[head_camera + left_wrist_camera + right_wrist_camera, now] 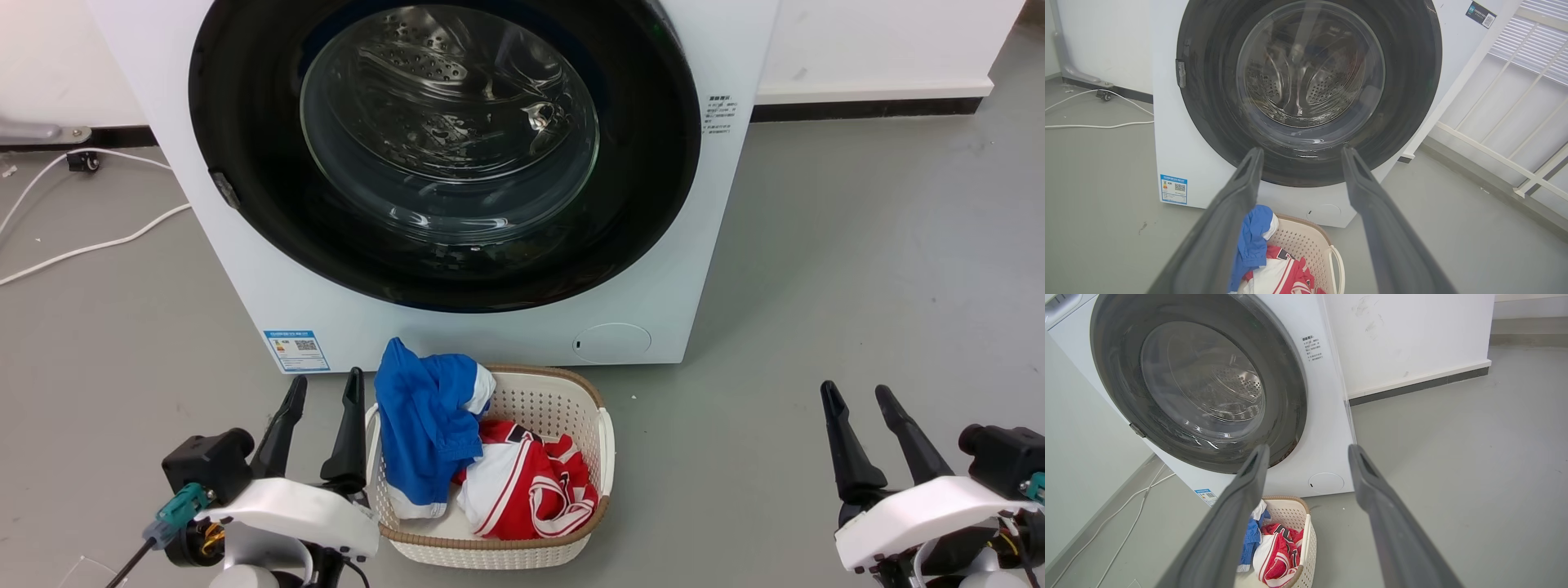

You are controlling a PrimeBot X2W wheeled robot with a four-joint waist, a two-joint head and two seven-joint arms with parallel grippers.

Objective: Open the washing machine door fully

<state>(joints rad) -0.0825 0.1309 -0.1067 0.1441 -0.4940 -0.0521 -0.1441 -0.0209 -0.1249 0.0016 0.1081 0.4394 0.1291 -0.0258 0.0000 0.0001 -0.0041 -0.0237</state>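
Washing machine door (1310,73) closed flush on washing machine (1167,143), left gripper (1302,152) fingers spread before it, laundry basket (1306,241) at its foot

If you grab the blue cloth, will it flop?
Probably floppy: the blue cloth droops in folds over the basket rim. Likely light, being thin fabric. It might drag the red garment touching it.

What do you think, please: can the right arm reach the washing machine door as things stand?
Probably yes: the right gripper, jaws open, faces the washing machine door across bare floor.
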